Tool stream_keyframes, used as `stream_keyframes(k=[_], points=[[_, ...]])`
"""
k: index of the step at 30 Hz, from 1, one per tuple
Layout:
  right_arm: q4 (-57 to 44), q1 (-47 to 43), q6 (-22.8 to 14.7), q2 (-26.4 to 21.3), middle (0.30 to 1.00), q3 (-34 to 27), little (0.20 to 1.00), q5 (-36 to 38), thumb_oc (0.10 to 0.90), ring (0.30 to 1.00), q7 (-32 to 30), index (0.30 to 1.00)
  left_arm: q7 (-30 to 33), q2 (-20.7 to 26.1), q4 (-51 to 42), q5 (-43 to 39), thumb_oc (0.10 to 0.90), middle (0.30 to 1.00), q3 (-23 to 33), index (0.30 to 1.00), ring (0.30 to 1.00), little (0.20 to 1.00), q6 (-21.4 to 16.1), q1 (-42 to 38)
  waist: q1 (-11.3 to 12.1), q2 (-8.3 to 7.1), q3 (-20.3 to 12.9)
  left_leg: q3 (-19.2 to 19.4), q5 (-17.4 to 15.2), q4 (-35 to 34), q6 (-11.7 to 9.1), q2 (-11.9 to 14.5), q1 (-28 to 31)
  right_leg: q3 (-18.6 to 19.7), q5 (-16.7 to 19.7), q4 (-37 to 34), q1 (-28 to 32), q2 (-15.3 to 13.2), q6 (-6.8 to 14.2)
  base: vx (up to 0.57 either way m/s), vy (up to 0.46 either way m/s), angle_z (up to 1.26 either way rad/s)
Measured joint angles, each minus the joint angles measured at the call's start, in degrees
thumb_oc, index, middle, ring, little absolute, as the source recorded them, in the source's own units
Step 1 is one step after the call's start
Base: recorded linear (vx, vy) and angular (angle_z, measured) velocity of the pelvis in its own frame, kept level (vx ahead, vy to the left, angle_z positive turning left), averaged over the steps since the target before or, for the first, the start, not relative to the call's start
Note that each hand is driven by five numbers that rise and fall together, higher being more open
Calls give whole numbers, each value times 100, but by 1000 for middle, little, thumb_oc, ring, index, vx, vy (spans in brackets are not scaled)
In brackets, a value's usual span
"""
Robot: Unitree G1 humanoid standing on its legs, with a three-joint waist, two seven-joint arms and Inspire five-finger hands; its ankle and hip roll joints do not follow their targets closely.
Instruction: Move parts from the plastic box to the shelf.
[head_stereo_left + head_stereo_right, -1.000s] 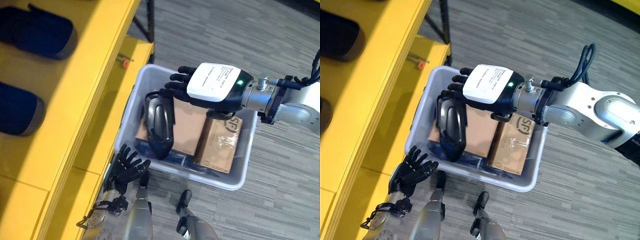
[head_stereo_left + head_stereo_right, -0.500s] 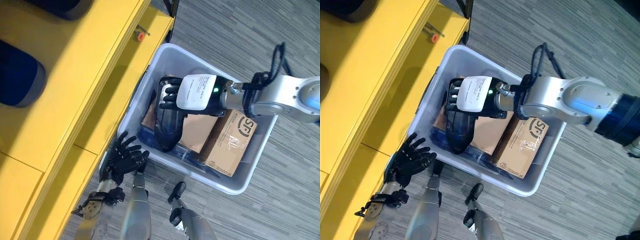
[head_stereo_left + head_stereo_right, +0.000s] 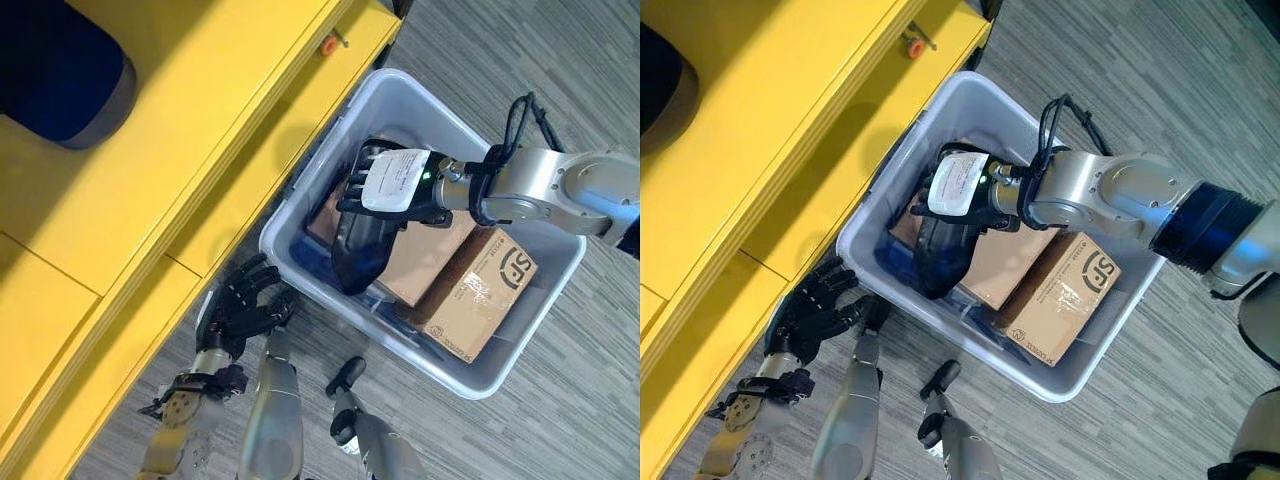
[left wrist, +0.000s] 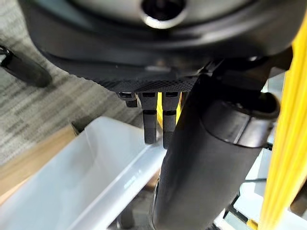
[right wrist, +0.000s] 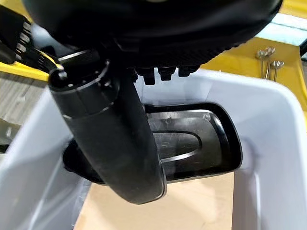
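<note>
Box at 3 o'clock of shelf; part in its 9 o'clock side, cartons at 3.

The right hand is dark and glossy, and its back carries a white rounded plate with small print and a green light. A ribbed metal wrist joins it to the silver-grey right arm, which has a blue band further up. The left hand is black with segmented fingers, on a smooth silver-grey left arm.
</note>
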Motion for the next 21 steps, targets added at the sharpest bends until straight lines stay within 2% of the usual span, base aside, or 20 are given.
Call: stream_keyframes(k=[6,10,14,21], points=[[1105,414,135,194,1000,-169,1000,-213,900,1000,-272,1000,103,-29,227,-3,900,1000,-37,1000,1000,1000,-1,-5,30,27,19,-69,14,1,15,-79,-65,-30,-16,-1,-25,-55,21,-26,45,8],[1825,608,353,239,1000,-284,1000,-322,900,1000,-508,1000,140,-132,328,-4,900,1000,-36,1000,1000,1000,-5,-142,30,283,194,-69,36,18,44,-104,-63,-17,4,0,-12,-82,23,-25,51,0],[2170,716,456,317,1000,-291,1000,-359,900,1000,-591,1000,195,-281,351,-3,900,1000,-4,1000,1000,1000,-7,-222,12,408,260,-30,38,23,46,-99,-62,7,12,0,-27,-90,15,-10,36,-4],[2794,1399,558,548,1000,-1162,1000,-180,900,1000,-1131,1000,229,-397,346,-4,900,1000,-106,1000,1000,1000,-13,-251,-3,446,268,35,38,22,48,-89,-45,99,13,1,-60,-111,12,-4,38,-6]])
